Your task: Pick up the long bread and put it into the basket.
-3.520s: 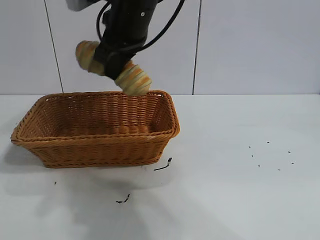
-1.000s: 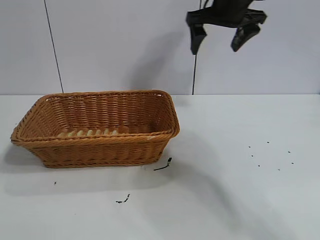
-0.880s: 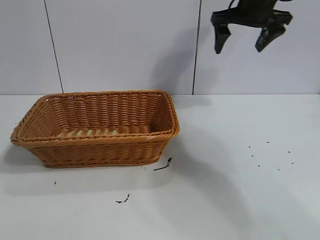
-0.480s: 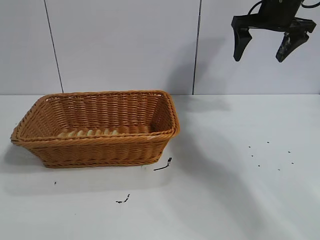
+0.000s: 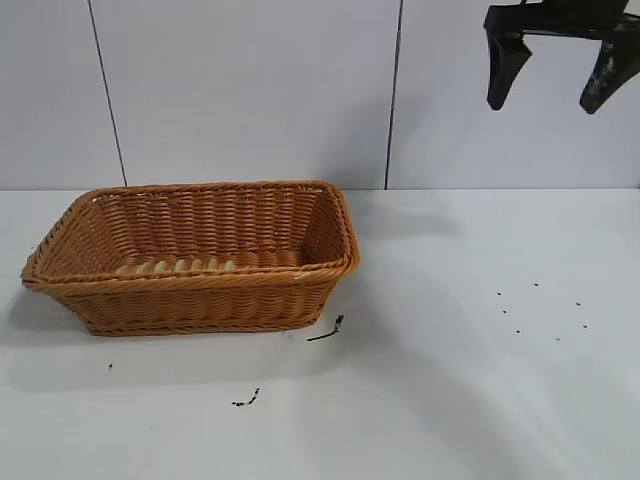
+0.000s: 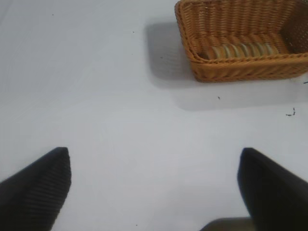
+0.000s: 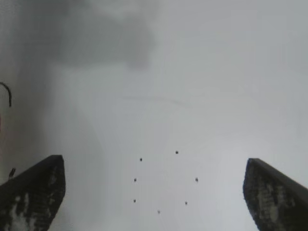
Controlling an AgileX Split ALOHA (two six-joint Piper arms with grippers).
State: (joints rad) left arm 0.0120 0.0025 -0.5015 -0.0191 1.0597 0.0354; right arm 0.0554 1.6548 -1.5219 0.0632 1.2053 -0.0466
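The long bread (image 5: 175,266) lies inside the wicker basket (image 5: 190,300) along its near wall, with only its striped top showing above the rim. It also shows in the left wrist view (image 6: 240,50), inside the basket (image 6: 240,72). My right gripper (image 5: 545,102) is open and empty, high above the table's right side and far from the basket. In the right wrist view its fingers (image 7: 153,161) spread wide over bare table. My left gripper (image 6: 154,153) is open and empty, well away from the basket and out of the exterior view.
Several small black specks (image 5: 540,310) dot the table at the right and also show in the right wrist view (image 7: 159,180). Two black scraps lie in front of the basket, one near its corner (image 5: 328,330) and one nearer the front (image 5: 247,399). A panelled wall stands behind.
The right gripper held the bread over the basket, let it go, and has moved up and to the right with open fingers. The bread now lies in the basket.
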